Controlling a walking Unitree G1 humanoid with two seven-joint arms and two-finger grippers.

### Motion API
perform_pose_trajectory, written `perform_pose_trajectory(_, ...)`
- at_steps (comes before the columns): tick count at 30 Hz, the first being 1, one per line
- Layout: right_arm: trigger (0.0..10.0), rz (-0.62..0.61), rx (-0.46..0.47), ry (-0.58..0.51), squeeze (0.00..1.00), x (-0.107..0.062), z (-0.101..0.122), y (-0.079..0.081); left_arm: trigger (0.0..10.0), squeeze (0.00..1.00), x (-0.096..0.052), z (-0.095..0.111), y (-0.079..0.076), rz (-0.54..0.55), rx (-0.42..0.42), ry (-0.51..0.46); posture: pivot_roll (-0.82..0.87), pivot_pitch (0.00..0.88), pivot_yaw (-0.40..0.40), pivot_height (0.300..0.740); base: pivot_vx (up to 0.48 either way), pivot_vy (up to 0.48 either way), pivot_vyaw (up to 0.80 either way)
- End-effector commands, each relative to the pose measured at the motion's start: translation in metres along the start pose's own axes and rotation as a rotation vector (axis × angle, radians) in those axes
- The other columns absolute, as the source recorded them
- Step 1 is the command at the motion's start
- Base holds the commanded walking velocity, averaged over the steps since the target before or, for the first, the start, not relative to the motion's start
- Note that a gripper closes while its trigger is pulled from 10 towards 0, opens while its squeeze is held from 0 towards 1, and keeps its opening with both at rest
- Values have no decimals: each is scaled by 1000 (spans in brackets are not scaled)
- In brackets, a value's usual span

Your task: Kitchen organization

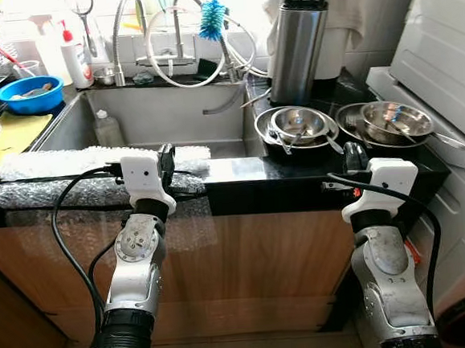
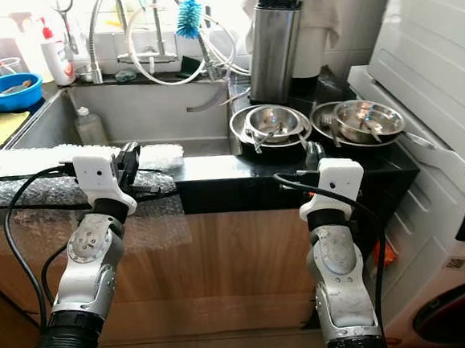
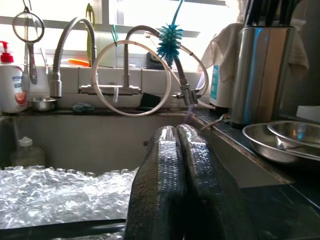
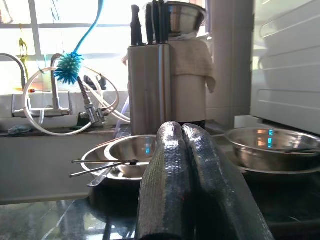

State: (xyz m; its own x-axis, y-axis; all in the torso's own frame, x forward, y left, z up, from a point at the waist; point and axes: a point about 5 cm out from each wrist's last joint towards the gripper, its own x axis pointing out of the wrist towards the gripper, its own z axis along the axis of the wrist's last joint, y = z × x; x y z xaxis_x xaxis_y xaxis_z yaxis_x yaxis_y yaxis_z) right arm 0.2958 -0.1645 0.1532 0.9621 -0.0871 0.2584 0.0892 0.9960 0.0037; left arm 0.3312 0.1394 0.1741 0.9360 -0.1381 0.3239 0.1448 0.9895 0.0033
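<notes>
End effectors (image 3: 176, 165) (image 4: 187, 170) — both closed, at counter (image 1: 240, 170)

Sunlit window (image 3: 150, 20), wooden cabinet (image 1: 263, 260)

bare black counter (image 1: 232, 171) is lying open between the bubble wrap (image 1: 94, 161) and the stacked steel bowls (image 1: 297, 126). the knife block (image 1: 295, 52) is standing behind those bowls, and hoses (image 1: 183, 57) are looping over the sink (image 1: 163, 115), crowding the way to the taps.
</notes>
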Motion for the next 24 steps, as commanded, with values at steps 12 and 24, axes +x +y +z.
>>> perform_pose_trajectory(12, 10000, 17, 21, -16, 0, -1, 5, 14, 10000, 0, 6, 2, 0, -7, -26, 14, -119, 0, -37, 740, 0, 334, -418)
perform_pose_trajectory(24, 10000, 12, 69, 15, 0, -1, 0, 19, 10000, 0, 9, 7, -4, -37, -3, 1, -114, 0, -30, 740, 0, 147, -292)
